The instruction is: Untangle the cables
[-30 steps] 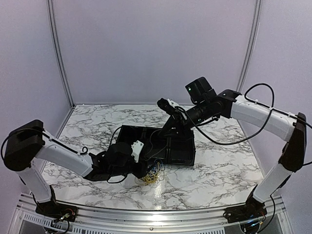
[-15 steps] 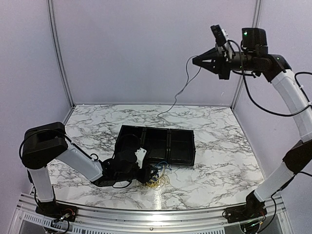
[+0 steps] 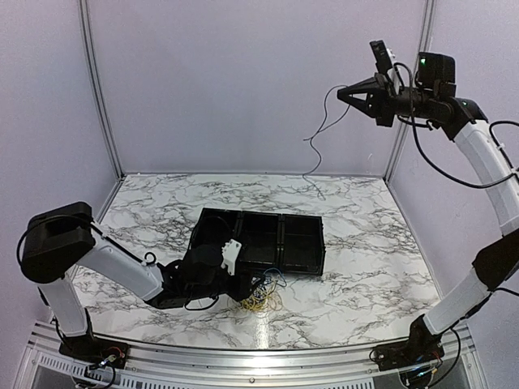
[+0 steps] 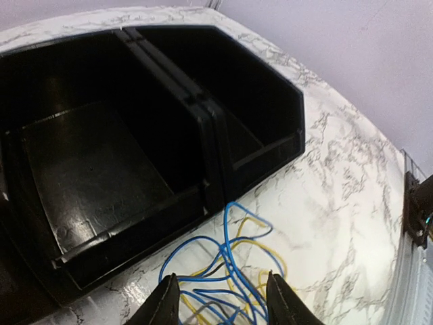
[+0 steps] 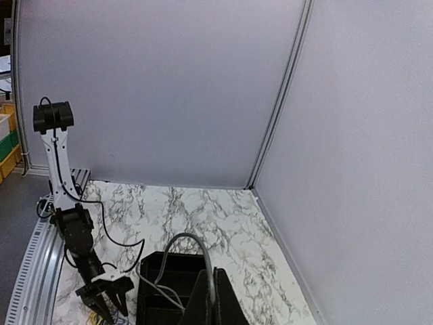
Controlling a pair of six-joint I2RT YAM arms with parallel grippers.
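The cables (image 3: pixel 261 298) are a small tangle of thin blue and yellow wires on the marble table just in front of the black tray (image 3: pixel 259 215). My left gripper (image 3: pixel 250 288) is low over the tangle. In the left wrist view it (image 4: pixel 220 301) is open, with the blue and yellow loops (image 4: pixel 230 271) lying between its fingers. My right gripper (image 3: pixel 342 93) is raised high at the back right, shut on one thin grey wire (image 3: pixel 306 140) that hangs down toward the table's back. In the right wrist view the gripper (image 5: pixel 215 274) pinches this wire (image 5: pixel 185 236).
The black tray (image 4: pixel 203 122) has three compartments, and those seen from the left wrist hold nothing. It also shows in the right wrist view (image 5: pixel 162 257). Purple walls close the back and sides. A metal rail (image 3: pixel 243 356) runs along the near edge.
My right gripper rose from the tray to high at the back right, drawing a thin grey wire up with it; its lower end now hangs free. My left gripper stayed at the tangle.
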